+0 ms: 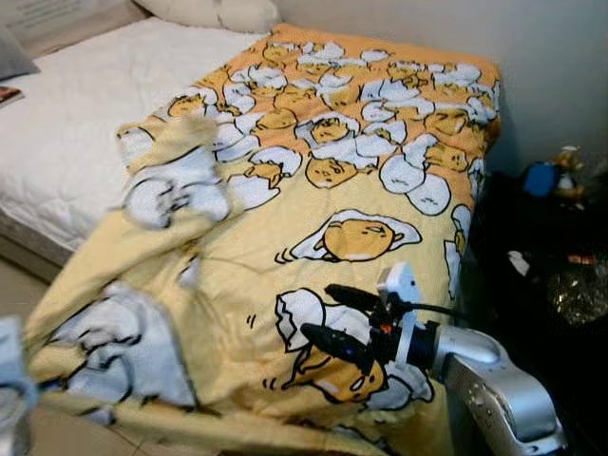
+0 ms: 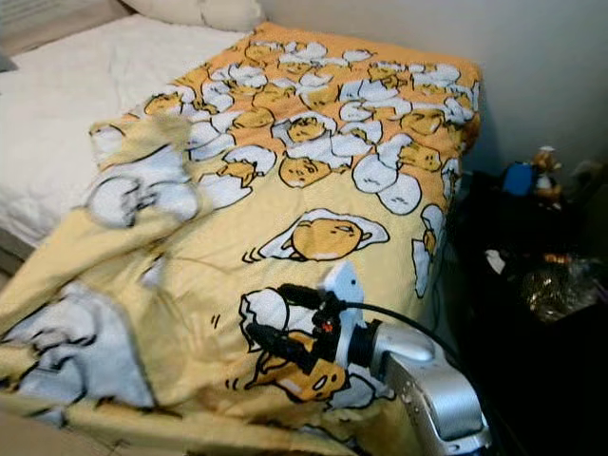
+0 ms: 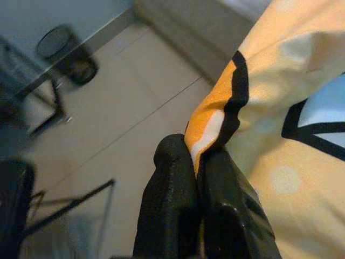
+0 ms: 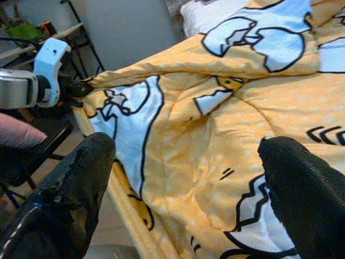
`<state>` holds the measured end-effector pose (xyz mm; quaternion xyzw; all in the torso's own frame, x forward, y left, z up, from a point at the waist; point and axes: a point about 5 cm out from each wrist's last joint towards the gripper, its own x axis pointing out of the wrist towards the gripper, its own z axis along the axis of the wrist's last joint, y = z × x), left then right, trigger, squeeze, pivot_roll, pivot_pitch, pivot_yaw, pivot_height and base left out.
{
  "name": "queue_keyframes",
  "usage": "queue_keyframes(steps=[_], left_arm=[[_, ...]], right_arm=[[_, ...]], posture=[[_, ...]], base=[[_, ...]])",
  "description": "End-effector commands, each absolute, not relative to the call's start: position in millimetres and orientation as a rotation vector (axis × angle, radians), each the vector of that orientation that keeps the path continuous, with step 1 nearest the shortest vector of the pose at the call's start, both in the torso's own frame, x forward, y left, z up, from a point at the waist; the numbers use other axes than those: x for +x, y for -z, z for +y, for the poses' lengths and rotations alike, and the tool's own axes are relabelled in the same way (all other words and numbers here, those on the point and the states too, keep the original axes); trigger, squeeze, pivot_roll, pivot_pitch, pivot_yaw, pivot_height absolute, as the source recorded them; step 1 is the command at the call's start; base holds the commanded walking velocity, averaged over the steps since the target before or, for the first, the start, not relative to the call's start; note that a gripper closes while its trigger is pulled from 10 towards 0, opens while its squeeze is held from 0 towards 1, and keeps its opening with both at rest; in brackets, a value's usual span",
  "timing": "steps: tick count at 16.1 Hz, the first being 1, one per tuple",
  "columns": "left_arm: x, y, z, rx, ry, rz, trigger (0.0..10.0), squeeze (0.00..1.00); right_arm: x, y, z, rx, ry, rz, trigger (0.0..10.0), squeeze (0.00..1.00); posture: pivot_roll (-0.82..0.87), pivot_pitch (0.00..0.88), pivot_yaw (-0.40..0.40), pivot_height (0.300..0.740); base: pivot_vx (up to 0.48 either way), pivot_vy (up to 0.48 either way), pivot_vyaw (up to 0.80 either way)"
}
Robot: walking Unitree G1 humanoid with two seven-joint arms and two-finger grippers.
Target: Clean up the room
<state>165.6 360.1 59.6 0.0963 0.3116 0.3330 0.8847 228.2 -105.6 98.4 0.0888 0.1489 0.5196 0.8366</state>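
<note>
- Left gripper (image 3: 197,162): fingers pinched on the blanket (image 1: 323,171) edge, at the bed's floor side.
- Right gripper (image 1: 342,321): fingers apart, hovering just over the blanket's near end, unattached.

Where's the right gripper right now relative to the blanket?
The right gripper hovers with jaws open over the near right part of the yellow egg-print blanket, above a cartoon egg print, beside the dark nightstand.
</note>
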Motion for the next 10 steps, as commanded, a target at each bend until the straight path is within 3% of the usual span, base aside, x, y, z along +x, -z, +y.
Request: queue_keyframes(steps=[1,2,3,4,5,6,10], left_arm=[[160.2,-69.5,367.2,0.217,-0.754,0.637,0.0,0.00],[157.9,-71.3,367.6,0.217,-0.761,0.644,0.0,0.00],[159.4,-71.8,364.4,0.224,-0.735,0.652,3.4,0.00],[160.3,-72.1,361.9,0.234,-0.718,0.660,3.4,0.00],[164.5,-72.7,356.8,0.250,-0.667,0.661,10.0,0.00],[167.2,-74.4,356.0,0.276,-0.655,0.663,10.0,1.00],[179.2,-87.7,364.1,0.309,-0.628,0.648,10.0,1.00]], right_arm=[[230.8,-98.0,-104.6,0.173,-1.108,0.311,10.0,0.00],[231.9,-97.8,-104.3,0.171,-1.109,0.310,10.0,0.00],[232.7,-97.8,-104.3,0.171,-1.110,0.308,10.0,0.00],[232.8,-97.8,-104.2,0.170,-1.112,0.307,10.0,0.00],[230.3,-99.8,-103.6,0.195,-1.149,0.303,10.0,0.00],[227.1,-103.8,-102.8,0.238,-1.192,0.291,10.0,0.00],[224.2,-102.1,-105.4,0.197,-1.282,0.302,10.0,0.00]], posture=[[0.00,0.000,0.019,0.740],[0.00,0.000,0.015,0.740],[0.00,0.000,0.015,0.740],[0.00,0.000,0.016,0.740],[0.00,0.000,0.018,0.740],[0.00,0.000,0.022,0.740],[-0.01,0.000,0.034,0.740]], base=[[0.000,0.000,0.00],[0.000,0.000,0.00],[0.000,0.000,0.00],[0.000,0.000,0.00],[0.000,0.000,0.00],[0.000,0.000,0.00],[0.000,0.000,0.00]])
